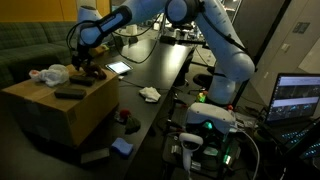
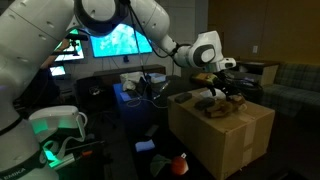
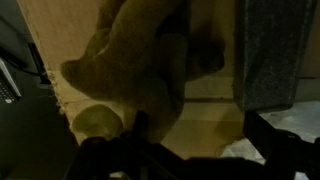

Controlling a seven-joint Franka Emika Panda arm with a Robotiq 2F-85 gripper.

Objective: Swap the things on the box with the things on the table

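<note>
The brown cardboard box (image 1: 70, 115) (image 2: 230, 135) stands beside the long black table (image 1: 160, 75). On the box top lie a brown soft thing (image 1: 93, 73) (image 2: 215, 103) (image 3: 130, 60), a white crumpled bag (image 1: 50, 74) and a flat black item (image 1: 68, 94). My gripper (image 1: 84, 62) (image 2: 222, 82) (image 3: 200, 135) hovers just above the box top next to the brown thing. Its jaws stand open, and part of the brown thing shows between the fingertips. On the table lie a lit tablet (image 1: 118, 68) and a white crumpled cloth (image 1: 150, 94).
In the wrist view a grey item (image 3: 275, 50) and something white (image 3: 240, 150) lie close on the box. A blue thing (image 1: 122, 147) and a red thing (image 1: 125, 117) lie low beside the box. A laptop (image 1: 300, 98) glows at the right. A couch (image 1: 30, 45) stands behind.
</note>
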